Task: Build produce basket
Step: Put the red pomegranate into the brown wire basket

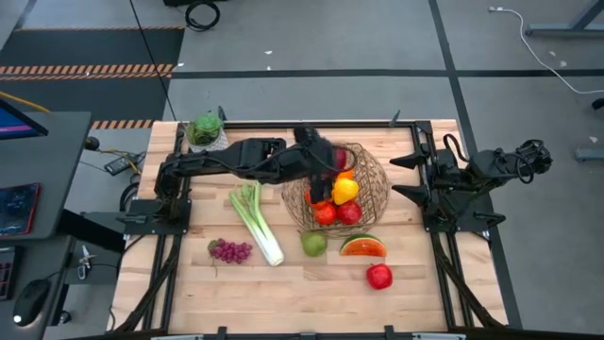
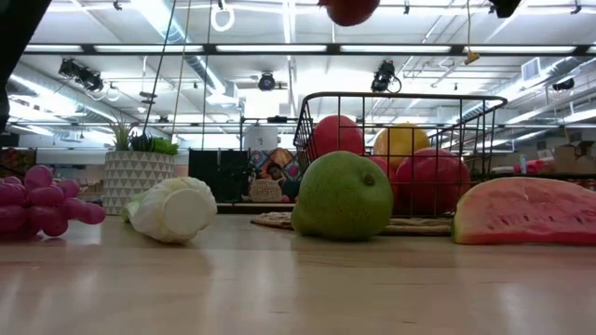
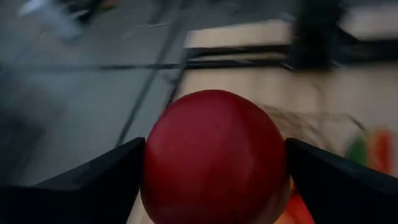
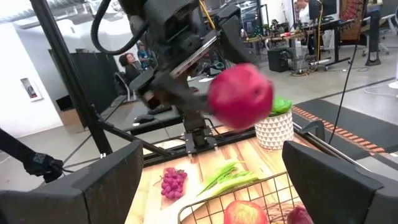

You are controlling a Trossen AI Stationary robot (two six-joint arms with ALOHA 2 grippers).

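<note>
From my remote station I see a small green plant in a white patterned pot [image 1: 206, 129] standing at the far left corner of the pale wooden table [image 1: 283, 293], and in the low view the same pot shows against a room lit by long ceiling lights [image 2: 279, 48]. Beyond the table lies a grey floor with black-and-orange hazard tape [image 1: 90, 70], a coiled black cable [image 1: 202, 13] and a white cable [image 1: 528, 38]. Off the table's left side sits a dark desk [image 1: 38, 189] with a computer mouse [image 1: 30, 300], and a person [image 4: 129, 61] is seated far back in the room.
</note>
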